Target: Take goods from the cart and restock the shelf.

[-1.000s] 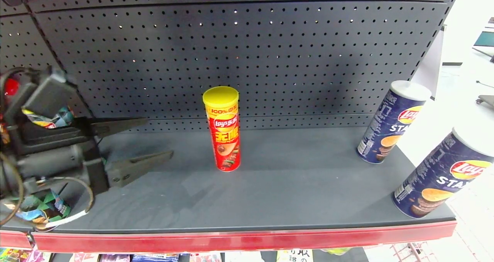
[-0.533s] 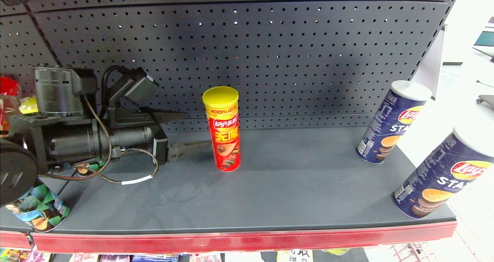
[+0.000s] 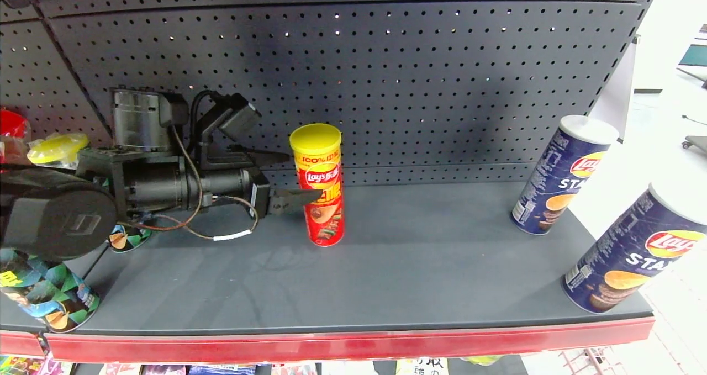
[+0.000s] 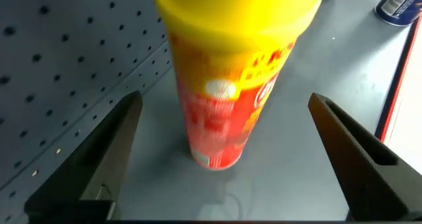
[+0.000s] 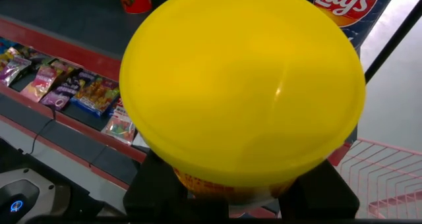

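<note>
Judged light, stiff and slick, the red canister (image 3: 327,223) is best clamped mid-body; it is framed, untouched, by the wide-open, empty left gripper (image 3: 304,174).

The red can (image 3: 325,209) hides the far fingertip of the left tool (image 3: 305,176); the right edge cuts the nearest blue can (image 3: 629,259); in the right wrist view a yellow lid (image 5: 242,85) covers most of the held can (image 5: 224,184).

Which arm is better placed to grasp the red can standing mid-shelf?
Left. The left gripper is level with the red can, with its open fingers on either side of it. The right gripper is occupied, shut on a yellow-lidded can.
</note>
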